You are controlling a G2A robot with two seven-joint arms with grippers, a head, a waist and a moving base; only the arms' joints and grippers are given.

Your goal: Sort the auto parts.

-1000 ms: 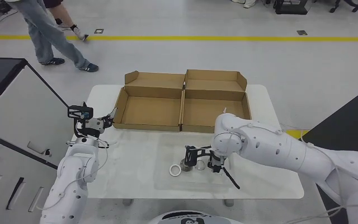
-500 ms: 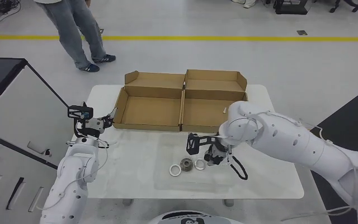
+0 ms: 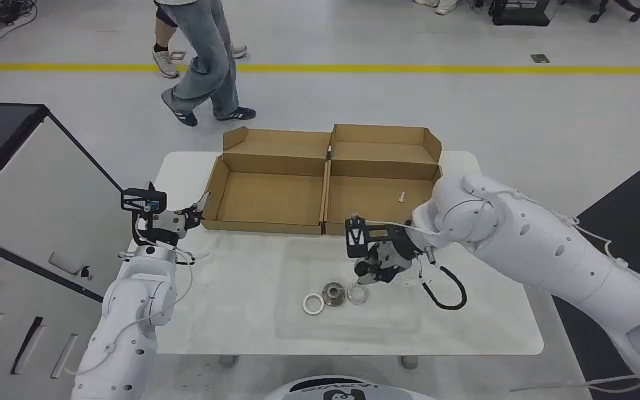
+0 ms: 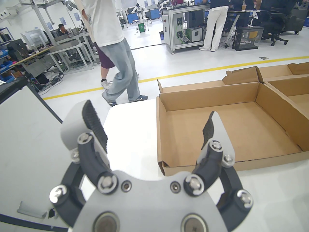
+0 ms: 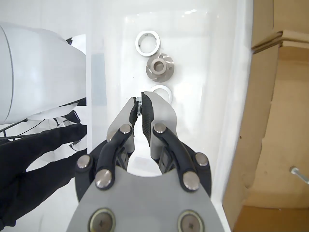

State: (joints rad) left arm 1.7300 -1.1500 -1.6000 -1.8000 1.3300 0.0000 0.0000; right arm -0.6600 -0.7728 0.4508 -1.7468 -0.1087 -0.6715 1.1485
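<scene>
**Top view**
- Table: white, with two open cardboard boxes side by side at the far edge, the left box and the right box.
- Tray: clear, lying in front of the boxes.
- Ring, hub, washer: in the tray, in a close row.
- Loose bolt: lying on the floor of the right box.
- Right gripper: over the tray, just beside the washer on the side nearer the right box.
- Left gripper: at the outer near corner of the left box, well apart from the tray.

**Left wrist view**
- Left gripper: fingers spread wide with nothing between them, above the bare table.
- Left box: just ahead of the fingers, nothing lying on its floor.
- Right box: beyond it, sharing a wall.

**Right wrist view**
- Right gripper: clenched on the bolt.
- Bolt: small and threaded, pinched between the two pads, its head at the fingertips.
- Washer: on the tray floor, partly hidden behind one finger.
- Hub: flanged and grey, next past the washer.
- Ring: bright, last in the row.
- Tray: its wall runs alongside the right box.
- Loose bolt: inside that box.
</scene>
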